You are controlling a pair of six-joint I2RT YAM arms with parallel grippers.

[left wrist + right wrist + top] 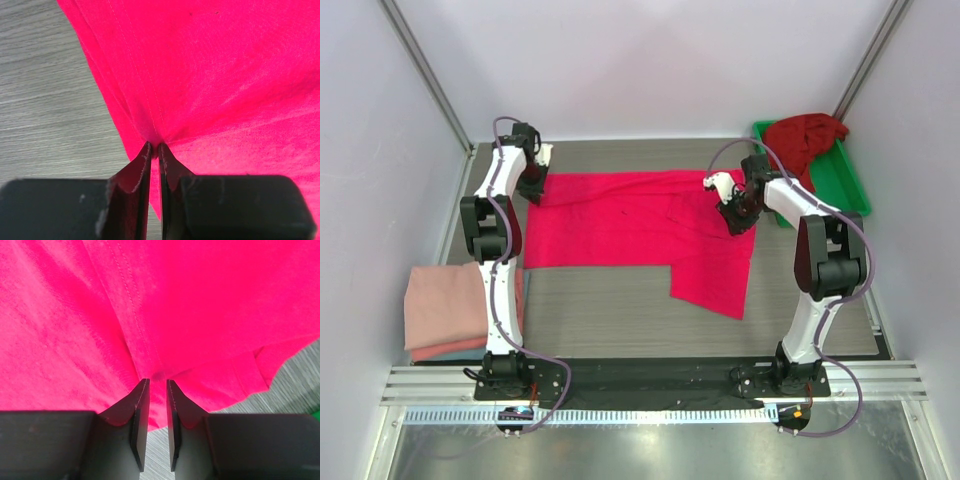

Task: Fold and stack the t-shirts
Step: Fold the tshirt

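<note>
A bright pinkish-red t-shirt [620,220] lies spread across the middle of the table, with one flap reaching toward the near side. My left gripper [533,188] is at its far left corner. In the left wrist view this gripper [154,145] is shut on a pinched fold of the shirt [225,75]. My right gripper [733,215] is on the shirt's right part. In the right wrist view it [158,381] is slightly open over puckered cloth [200,300]. A darker crimson shirt [805,138] lies crumpled in the tray. Folded salmon-pink shirts [445,308] are stacked at the left.
A green plastic tray [845,185] stands at the far right, close behind the right arm. Grey wood-grain table [610,310] shows in front of the shirt. White walls enclose the sides and back. A metal rail runs along the near edge.
</note>
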